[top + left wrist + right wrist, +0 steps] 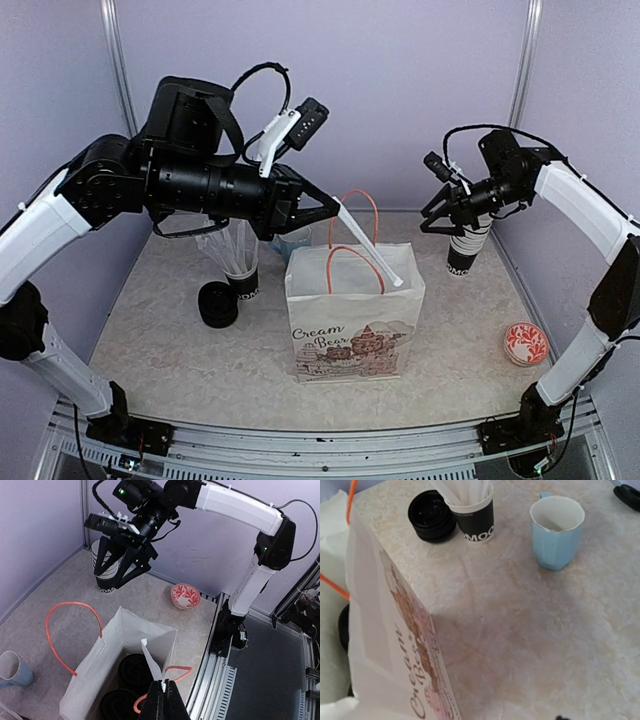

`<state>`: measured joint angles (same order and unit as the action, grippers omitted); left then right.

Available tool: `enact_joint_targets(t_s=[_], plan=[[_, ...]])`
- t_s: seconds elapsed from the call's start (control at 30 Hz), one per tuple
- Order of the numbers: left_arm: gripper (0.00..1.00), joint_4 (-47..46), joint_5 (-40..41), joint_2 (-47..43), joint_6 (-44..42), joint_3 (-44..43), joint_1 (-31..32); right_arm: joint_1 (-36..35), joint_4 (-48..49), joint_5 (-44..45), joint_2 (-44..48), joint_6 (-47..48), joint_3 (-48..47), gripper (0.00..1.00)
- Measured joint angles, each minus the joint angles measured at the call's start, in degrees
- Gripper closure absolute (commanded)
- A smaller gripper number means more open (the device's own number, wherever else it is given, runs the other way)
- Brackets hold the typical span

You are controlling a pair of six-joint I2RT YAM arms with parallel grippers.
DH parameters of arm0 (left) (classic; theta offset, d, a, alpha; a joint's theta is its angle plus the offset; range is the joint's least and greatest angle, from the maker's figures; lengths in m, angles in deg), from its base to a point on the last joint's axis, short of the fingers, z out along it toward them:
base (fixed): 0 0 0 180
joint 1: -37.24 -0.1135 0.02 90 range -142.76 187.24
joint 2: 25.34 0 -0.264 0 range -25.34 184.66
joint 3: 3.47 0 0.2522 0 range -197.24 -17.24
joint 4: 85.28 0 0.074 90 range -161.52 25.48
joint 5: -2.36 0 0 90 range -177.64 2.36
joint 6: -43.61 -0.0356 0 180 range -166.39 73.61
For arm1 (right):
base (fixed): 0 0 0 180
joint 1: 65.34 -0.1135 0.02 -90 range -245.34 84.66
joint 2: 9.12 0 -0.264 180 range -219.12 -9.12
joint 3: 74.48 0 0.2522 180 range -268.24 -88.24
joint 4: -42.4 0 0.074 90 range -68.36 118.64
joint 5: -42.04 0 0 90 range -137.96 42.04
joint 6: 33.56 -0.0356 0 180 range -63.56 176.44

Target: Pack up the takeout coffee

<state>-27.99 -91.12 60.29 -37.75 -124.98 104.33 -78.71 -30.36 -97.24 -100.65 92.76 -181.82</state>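
Note:
A stack of takeout coffee cups (462, 252), black with white lettering and no lid, stands at the back right with my right gripper (455, 226) part open near it. The left wrist view shows this stack behind that gripper's fingers (135, 570). The right wrist view shows neither fingers nor this stack. A white paper bag (355, 335) with orange handles stands in the middle. Above its mouth my left gripper (335, 205) is shut on a long white paper stick (370, 248) that slopes down into the bag. Two round black shapes (134, 672) lie at the bag's bottom.
Left of the bag stand a black cup holding white sticks (240, 268) and a stack of black lids (218, 304). A light blue mug (556, 530) sits behind the bag. A red-patterned bowl (526, 343) lies at the right. Purple walls close the back and sides.

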Motion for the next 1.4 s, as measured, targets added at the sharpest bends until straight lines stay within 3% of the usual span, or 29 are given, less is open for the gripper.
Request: enact_joint_targets(t_s=[0.3, 0.57, 0.63, 0.73, 0.83, 0.93, 1.23, 1.4], plan=[[1.0, -4.61, -9.25, 5.16, 0.13, 4.11, -5.49, 0.0, 1.01, -0.33, 1.09, 0.24, 1.03, 0.37], [0.99, -7.82, -16.02, 8.85, 0.35, 5.22, -6.67, 0.0, 1.51, -1.11, 0.85, 0.5, 1.31, 0.36], [0.92, -7.87, -16.87, 9.35, 0.46, 5.99, -6.99, 0.0, 1.51, -1.31, 0.48, 0.63, 1.31, 0.36], [0.72, -7.08, -17.07, 9.86, 0.61, 6.95, -7.85, 0.0, 1.42, -1.53, -0.42, 0.9, 1.27, 0.36], [0.58, -4.22, -14.51, 9.97, 0.81, 6.99, -8.57, 0.0, 0.94, -1.44, -1.05, 1.29, 0.81, 0.35], [0.54, -1.4, -10.58, 9.2, 0.7, 7.02, -9.29, 0.09, 0.55, -1.42, -1.05, 1.57, 0.35, 0.35], [0.6, 3.98, 4.26, -2.03, 0.94, 9.57, -18.6, 1.92, 0.59, -1.36, -1.05, 1.77, 0.33, 0.35], [0.61, 5.73, 15.37, -2.67, 0.5, 13.55, -20.81, 1.97, 0.61, -1.7, -1.05, 1.84, 0.37, 0.35]])
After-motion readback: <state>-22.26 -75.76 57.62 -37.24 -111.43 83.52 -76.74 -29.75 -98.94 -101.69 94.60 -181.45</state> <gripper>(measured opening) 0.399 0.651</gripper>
